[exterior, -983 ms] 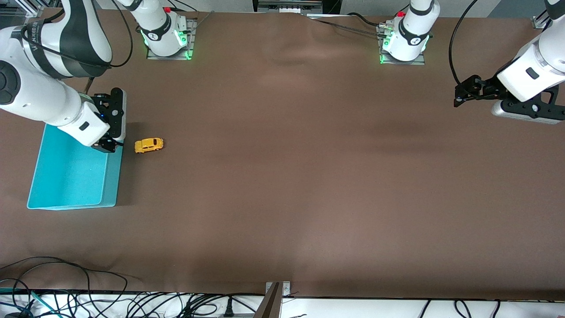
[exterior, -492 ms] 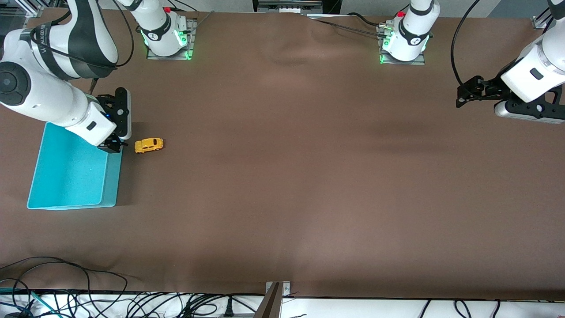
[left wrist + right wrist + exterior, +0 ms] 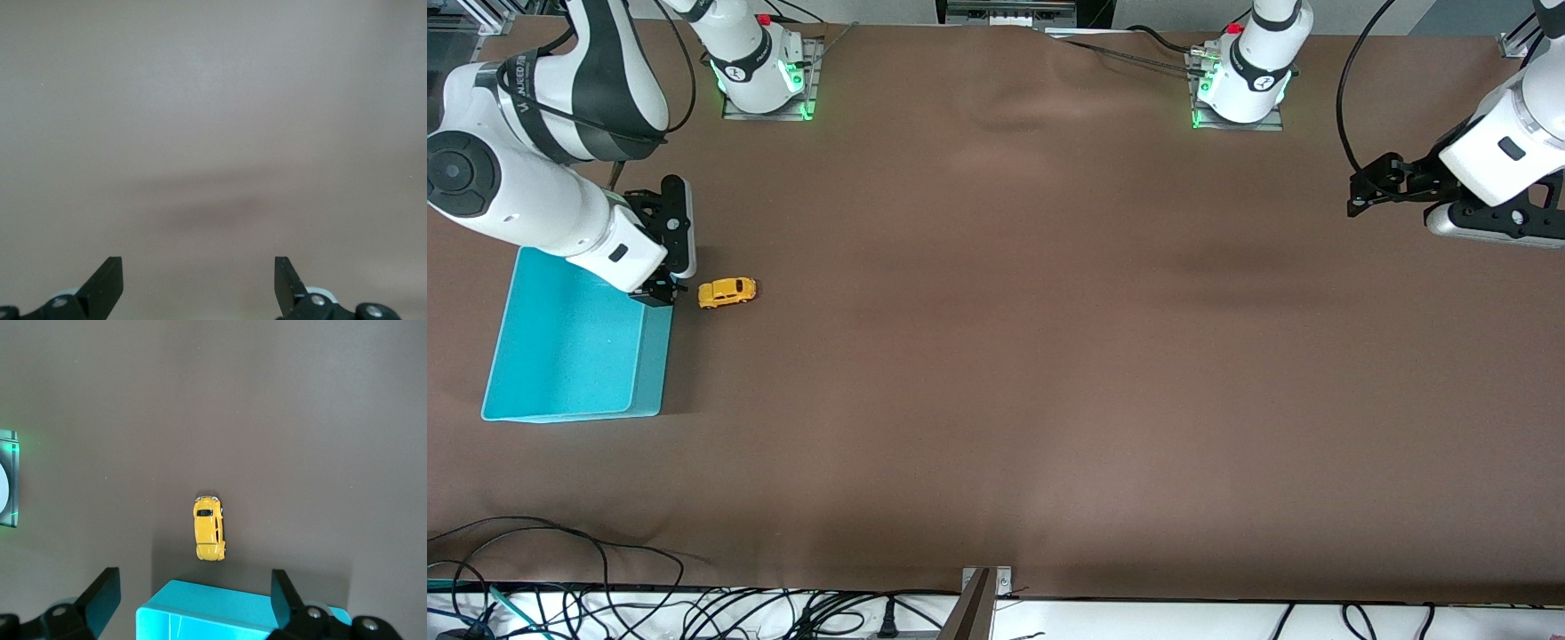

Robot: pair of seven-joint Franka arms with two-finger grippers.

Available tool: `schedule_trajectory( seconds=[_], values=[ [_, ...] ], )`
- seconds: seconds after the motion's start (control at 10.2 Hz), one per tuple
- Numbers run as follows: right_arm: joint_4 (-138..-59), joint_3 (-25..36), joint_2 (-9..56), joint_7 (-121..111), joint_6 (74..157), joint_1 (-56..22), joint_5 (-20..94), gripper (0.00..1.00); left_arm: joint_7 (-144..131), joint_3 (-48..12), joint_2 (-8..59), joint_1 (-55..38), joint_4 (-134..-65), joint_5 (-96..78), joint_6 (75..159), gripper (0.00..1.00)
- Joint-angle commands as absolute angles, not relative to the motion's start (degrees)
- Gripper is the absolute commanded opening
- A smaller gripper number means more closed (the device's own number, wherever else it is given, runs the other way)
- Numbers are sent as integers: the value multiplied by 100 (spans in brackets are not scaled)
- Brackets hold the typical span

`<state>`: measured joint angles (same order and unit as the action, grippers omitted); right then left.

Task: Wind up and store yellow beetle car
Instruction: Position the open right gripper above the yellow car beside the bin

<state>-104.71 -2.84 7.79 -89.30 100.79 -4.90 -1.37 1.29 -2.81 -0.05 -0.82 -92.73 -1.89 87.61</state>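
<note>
A: Where's the yellow beetle car (image 3: 727, 292)?
B: On brown cloth, just beside the turquoise bin (image 3: 569, 356). Right gripper (image 3: 660, 292) hangs over the bin's rim, fingers apart.
A: Left gripper (image 3: 1354, 197)?
B: Well apart from the bin, spread, empty.

A brown-covered table (image 3: 996, 356) is filling the scene, black cables (image 3: 605, 604) trailing along its edge at 6 o'clock.

bin (image 3: 227, 613): cut off by right wrist view's edge | right arm hides bin corner | car (image 3: 727, 292) wheels: too small
</note>
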Motion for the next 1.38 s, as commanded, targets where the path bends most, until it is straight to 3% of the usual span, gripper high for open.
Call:
schedule_trajectory(
  seconds=[0.0,1.28],
  values=[
    [-10714,-352,598,-9132,10195,-413,-237,100,79,-255,97,-27,-9132,-237,8736,100],
    [-10898,-422,624,-9800,10283,-369,-272,100,88,-255,62,-26,-9114,-158,8701,100]
  ],
)
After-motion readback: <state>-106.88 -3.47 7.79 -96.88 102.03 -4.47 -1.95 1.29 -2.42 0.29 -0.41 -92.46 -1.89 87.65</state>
